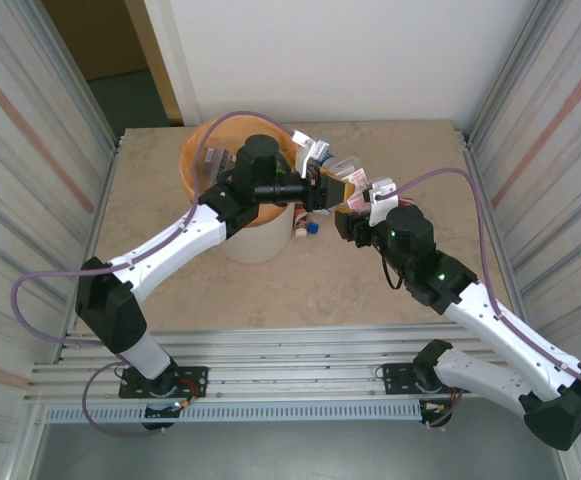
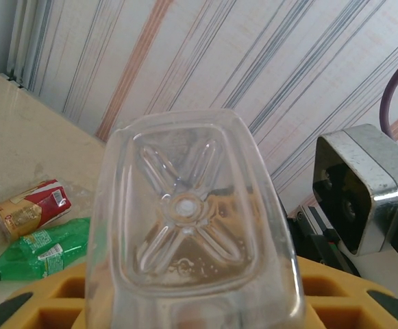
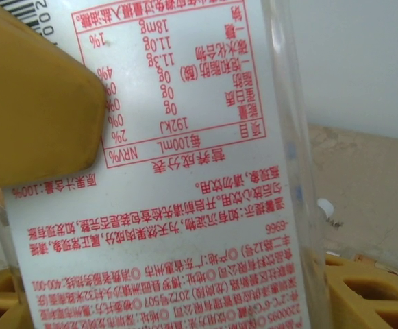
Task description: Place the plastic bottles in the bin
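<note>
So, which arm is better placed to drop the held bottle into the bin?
Probably left. The left hand sits at the bin's rim, arm across the opening, the bottle's base before it. The right hand grips the bottle beside the bin.

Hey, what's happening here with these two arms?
The right end effector holds a clear bottle by its label, near the bin. The left end effector sits around its base; whether it grips yet is unclear. More bottles lie on the table.

Beige stone-look table [image 1: 300,290], striped side panels [image 1: 30,120], perhaps a wooden door [image 1: 100,35] beyond.
</note>
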Controlling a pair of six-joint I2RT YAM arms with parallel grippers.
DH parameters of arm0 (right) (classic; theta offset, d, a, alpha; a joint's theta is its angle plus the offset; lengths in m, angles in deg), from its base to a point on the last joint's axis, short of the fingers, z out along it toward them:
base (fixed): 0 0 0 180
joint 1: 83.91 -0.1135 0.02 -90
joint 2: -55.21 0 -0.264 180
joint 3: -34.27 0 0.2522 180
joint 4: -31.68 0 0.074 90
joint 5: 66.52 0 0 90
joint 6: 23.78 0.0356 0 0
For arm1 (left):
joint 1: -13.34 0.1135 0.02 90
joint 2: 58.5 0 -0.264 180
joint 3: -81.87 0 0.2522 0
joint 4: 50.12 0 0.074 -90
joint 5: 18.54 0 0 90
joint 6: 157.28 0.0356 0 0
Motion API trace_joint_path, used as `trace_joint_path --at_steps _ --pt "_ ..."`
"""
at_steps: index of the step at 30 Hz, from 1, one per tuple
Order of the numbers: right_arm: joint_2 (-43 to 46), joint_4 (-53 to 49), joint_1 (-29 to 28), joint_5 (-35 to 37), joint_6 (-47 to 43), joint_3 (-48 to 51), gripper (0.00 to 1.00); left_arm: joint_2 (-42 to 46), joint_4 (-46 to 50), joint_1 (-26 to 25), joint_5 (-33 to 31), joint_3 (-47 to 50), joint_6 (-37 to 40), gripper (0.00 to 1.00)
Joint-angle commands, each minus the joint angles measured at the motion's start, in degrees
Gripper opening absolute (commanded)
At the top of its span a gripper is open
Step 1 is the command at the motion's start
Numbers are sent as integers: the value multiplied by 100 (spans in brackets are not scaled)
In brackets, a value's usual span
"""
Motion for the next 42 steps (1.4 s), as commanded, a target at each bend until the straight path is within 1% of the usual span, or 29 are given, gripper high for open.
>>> trace_joint_path --at_steps 1,3,4,7,15,19,27,30,32,35,38,42 --pt "83 76 -40 122 -132 -46 69 -35 -159 -32 162 -181 19 19" --pt "116 36 -45 226 -102 -31 87 27 -177 -33 73 -141 66 17" --pt "129 17 -42 279 -73 -36 99 58 -179 -32 29 -115 101 16" --pt "170 -79 -39 451 -3 -19 98 226 -124 -32 -206 -33 277 15" --pt "411 -401 -32 496 136 -19 98 777 217 2 -994 66 966 15" --pt "594 -589 -30 669 258 -51 98 1076 243 88 -1307 136 1187 15" --pt "865 -933 -19 1473 607 -35 98 1645 458 363 -2017 267 1614 15" --pt "892 -1046 -11 1681 739 -36 98 1822 749 481 -2416 208 1830 15" --pt "873 -1110 5 1789 831 -51 98 1916 946 608 -2606 143 1946 15" --pt "790 -1213 49 1883 942 -93 98 1988 1224 869 -2712 42 1986 14" --pt "663 -1308 87 1876 1001 -168 98 1976 1481 1225 -2697 -68 1928 14" --pt "453 -1411 145 1841 1062 -265 98 1893 1804 1700 -2476 -149 1805 14"
